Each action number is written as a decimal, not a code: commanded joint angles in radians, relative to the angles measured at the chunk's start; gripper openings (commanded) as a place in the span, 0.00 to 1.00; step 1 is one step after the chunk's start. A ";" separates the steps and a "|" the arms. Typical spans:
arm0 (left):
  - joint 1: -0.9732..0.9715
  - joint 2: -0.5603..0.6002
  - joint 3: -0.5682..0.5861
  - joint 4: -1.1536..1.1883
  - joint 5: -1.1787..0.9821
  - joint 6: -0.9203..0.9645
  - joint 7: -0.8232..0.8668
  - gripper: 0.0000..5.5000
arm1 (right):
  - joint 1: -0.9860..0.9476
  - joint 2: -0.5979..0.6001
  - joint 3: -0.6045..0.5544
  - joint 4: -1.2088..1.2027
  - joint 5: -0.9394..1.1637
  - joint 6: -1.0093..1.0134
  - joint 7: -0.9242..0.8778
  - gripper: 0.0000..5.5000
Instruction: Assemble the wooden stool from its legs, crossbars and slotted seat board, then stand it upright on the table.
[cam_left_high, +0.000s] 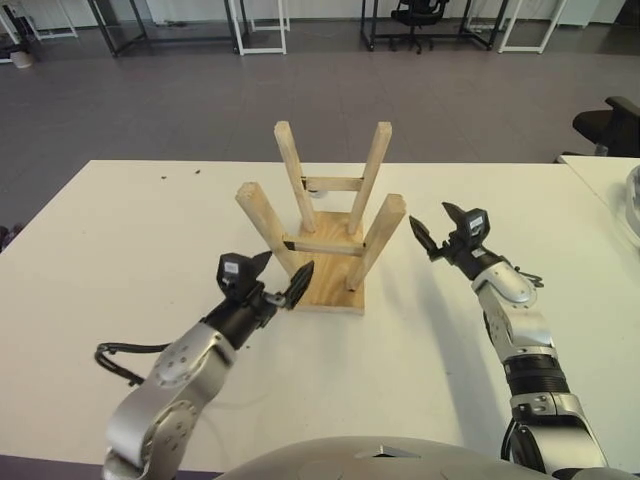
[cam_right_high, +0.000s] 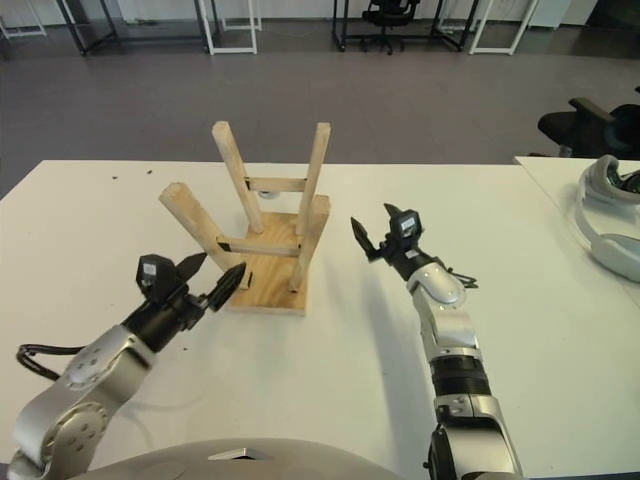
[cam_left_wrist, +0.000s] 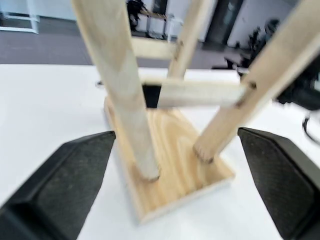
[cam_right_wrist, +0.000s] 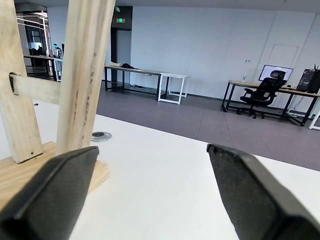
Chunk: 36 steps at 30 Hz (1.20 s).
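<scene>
Handling: stool (cam_left_high: 325, 235) likely light, stiff wood; joints maybe loose, so best gripped by legs (cam_left_high: 378, 240) low, near seat (cam_left_high: 335, 292).
Place: inverted, seat flat on counter (cam_left_high: 120, 230).
Left hand (cam_left_high: 285, 268): wide, empty, just beside stool.
Right hand (cam_left_high: 432, 218): wide, empty, near stool.

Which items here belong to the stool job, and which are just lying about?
Job: wooden stool, legs up on its seat board; left hand, open; right hand, open.
Lying about: small round disc on the table beyond the stool; white headset-like object on the neighbouring table.
</scene>
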 joint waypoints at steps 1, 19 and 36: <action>-0.034 0.298 0.373 0.045 -0.266 0.061 -0.299 0.82 | -0.073 -0.008 -0.094 -0.184 0.190 0.144 -0.003 0.74; -0.740 0.035 -0.200 0.891 0.077 -0.169 -0.294 0.82 | -0.175 0.005 0.179 -0.346 0.449 0.732 -0.202 0.74; -0.939 0.046 0.088 0.548 -0.065 -0.161 -0.111 0.82 | -0.393 0.022 -0.054 -0.417 0.498 0.586 -0.111 0.74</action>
